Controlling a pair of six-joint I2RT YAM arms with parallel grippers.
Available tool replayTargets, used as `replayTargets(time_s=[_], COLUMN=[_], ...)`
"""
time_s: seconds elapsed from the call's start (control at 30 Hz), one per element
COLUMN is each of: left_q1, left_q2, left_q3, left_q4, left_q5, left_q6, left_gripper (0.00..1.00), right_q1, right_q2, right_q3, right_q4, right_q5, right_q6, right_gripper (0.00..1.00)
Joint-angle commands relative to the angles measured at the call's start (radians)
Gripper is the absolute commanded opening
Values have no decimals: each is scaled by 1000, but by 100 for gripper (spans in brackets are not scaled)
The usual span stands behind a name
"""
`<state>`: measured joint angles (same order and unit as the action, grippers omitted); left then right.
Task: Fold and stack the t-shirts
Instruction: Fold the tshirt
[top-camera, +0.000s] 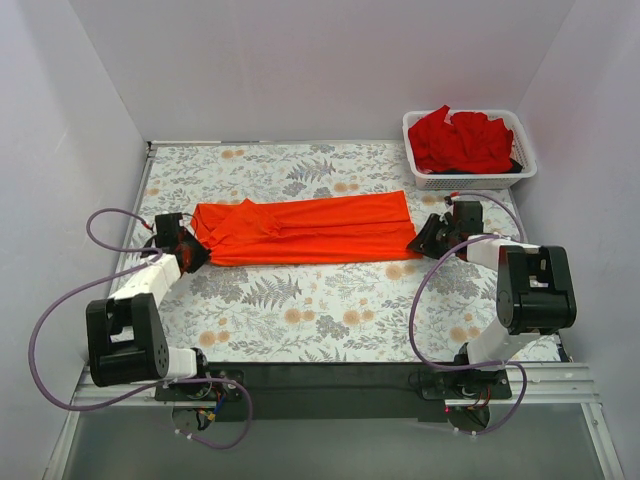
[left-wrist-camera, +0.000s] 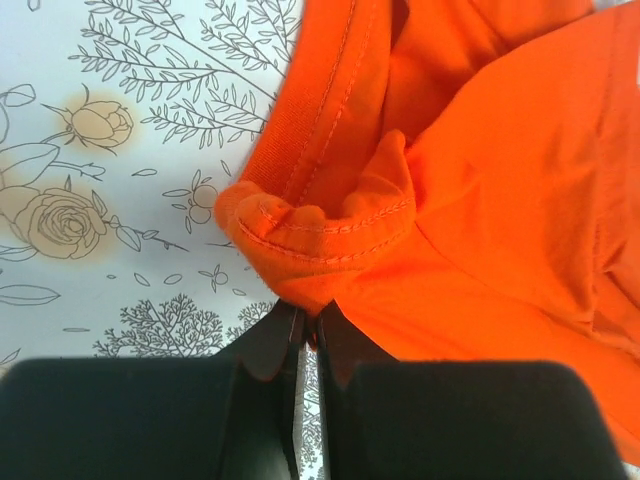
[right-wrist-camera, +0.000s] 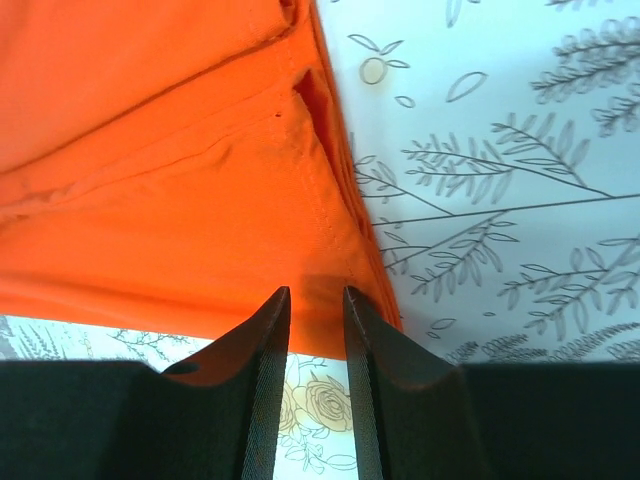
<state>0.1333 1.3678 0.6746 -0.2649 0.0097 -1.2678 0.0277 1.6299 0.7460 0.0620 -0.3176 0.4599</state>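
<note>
A bright orange-red t-shirt (top-camera: 310, 230) lies folded into a long band across the middle of the table. At its left end my left gripper (top-camera: 192, 252) is shut on a bunched, stitched edge of the shirt (left-wrist-camera: 320, 240); in the left wrist view the gripper (left-wrist-camera: 312, 315) has its jaws almost touching, with cloth pinched at the tips. At the shirt's right end my right gripper (top-camera: 425, 238) stands open. In the right wrist view that gripper (right-wrist-camera: 317, 295) has its tips at the near hem corner of the shirt (right-wrist-camera: 150, 200), with bare table showing between the jaws. Deeper red t-shirts (top-camera: 460, 140) are heaped in the basket.
A white mesh basket (top-camera: 413, 150) stands at the back right corner. The floral tablecloth (top-camera: 300, 310) covers the table between the shirt and the arm bases. White walls close in the left, back and right sides.
</note>
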Motion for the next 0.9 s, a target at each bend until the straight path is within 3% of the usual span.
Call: replayTargets(time_s=[0.0, 0.3, 0.43, 0.47, 0.57, 0.7, 0.87], left_q1=[5, 9, 11, 9, 9, 8, 0], left_q2=[-72, -61, -142, -166, -252, -341, -336], left_q3=[-21, -89, -84, -81, -53, -33, -27], left_q4=[-22, -149, -191, -210, -255, -267, -217], left_q5=[-66, -65, -76, -83, -117, -111, -25], left_q6=[16, -150, -160, -154, -134, -91, -64], left_gripper=[0, 3, 29, 42, 57, 58, 52], right_q1=[-54, -58, -58, -57, -46, 26, 193], right_q2=[25, -21, -59, -86, -148, -208, -203], right_q3=[-45, -57, -57, -56, -45, -8, 52], right_q4=[-54, -123, -140, -143, -151, -145, -73], right_q5=[61, 135, 143, 141, 140, 134, 62], right_q6=[3, 2, -13, -18, -32, -49, -99], right_gripper=[36, 36, 36, 37, 39, 40, 40])
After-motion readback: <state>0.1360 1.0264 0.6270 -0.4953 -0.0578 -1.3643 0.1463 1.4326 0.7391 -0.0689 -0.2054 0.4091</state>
